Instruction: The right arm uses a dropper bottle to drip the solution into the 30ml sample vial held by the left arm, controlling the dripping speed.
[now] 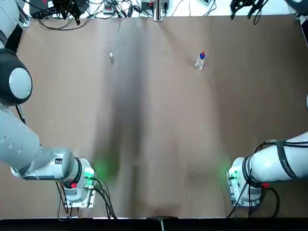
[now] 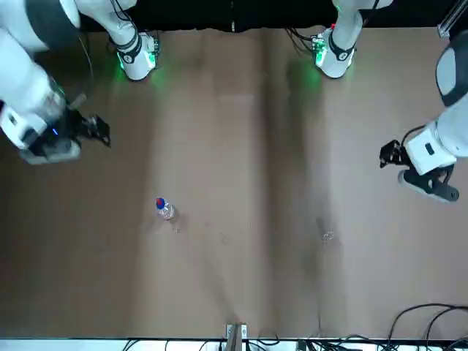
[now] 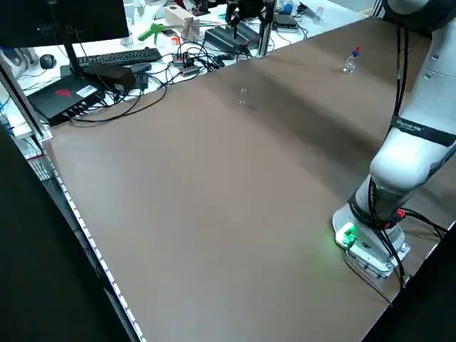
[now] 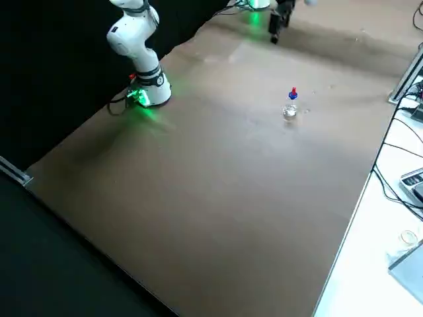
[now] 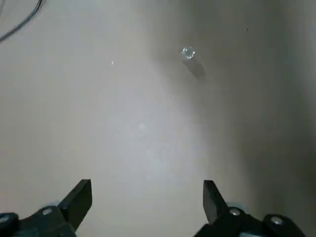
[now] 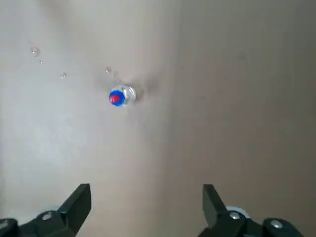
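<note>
Left arm [image 1: 17,139], white with a big dark-banded joint, looms nearest the overhead camera, reaching from its base up the table's left side. Right arm [image 1: 279,161], black cables strapped along it, reaches up the right side, partly out of that view.

Left gripper [image 5: 147,180]: raised above the table toward its far left; fingers spread wide, nothing between them. Right gripper [image 6: 146,184]: raised toward the far right; fingers likewise wide apart, holding nothing.

Below both, the brown tabletop [image 1: 159,144]. Dropper bottle [image 4: 290,107] stands upright on it, right of centre in the far part, blue collar and red top uppermost. A few clear droplets [image 6: 35,51] dot the surface near it.

Sample vial [image 1: 111,57], tiny and clear, is on the far part too, well apart from the bottle, to its left; contents too small to tell.

Past the far edge: tangled black cables [image 3: 167,78], a keyboard [image 3: 122,57] and a dark monitor [image 3: 64,25].
</note>
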Motion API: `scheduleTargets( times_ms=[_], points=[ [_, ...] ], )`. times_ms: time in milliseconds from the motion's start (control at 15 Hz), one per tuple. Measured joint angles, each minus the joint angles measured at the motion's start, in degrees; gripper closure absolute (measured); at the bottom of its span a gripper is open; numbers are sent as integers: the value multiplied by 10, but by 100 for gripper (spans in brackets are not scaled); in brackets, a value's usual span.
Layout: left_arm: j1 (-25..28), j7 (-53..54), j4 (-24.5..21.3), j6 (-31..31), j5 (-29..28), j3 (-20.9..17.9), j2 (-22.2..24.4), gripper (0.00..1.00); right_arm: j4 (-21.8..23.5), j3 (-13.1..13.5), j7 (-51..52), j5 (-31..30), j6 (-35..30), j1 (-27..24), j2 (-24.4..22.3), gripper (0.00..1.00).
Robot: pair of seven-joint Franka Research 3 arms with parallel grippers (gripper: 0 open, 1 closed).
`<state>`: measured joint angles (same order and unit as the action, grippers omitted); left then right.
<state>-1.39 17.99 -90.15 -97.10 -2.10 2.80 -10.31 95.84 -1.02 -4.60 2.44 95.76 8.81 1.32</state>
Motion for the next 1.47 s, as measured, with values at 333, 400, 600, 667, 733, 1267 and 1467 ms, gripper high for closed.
scheduleTargets(
  times_ms=[333, 400, 600, 667, 733, 1267, 1467],
  points=[
    [47, 169, 0, -65, 47, 0, -53, 1, 2, -1, -27, 11, 141, 42, 135, 5],
    [56, 181, 0, -66, 62, -1, -60, 0, 3, -1, -34, 18, 159, 47, 151, 8],
    [74, 228, 0, -75, 87, 0, -80, 0, 12, -1, -47, 35, 213, 56, 179, 17],
    [77, 242, 0, -90, 90, -1, -87, 0, 24, -1, -49, 35, 238, 56, 183, 20],
    [77, 256, 0, -107, 91, -1, -93, 1, 38, -1, -50, 36, 262, 56, 187, 20],
    [90, 379, 0, -210, 91, 0, -179, 0, 85, -1, -71, 36, 320, 79, 201, 37],
    [90, 384, 1, -219, 91, 0, -208, 0, 88, 1, -71, 36, 325, 79, 208, 43]
  ],
)
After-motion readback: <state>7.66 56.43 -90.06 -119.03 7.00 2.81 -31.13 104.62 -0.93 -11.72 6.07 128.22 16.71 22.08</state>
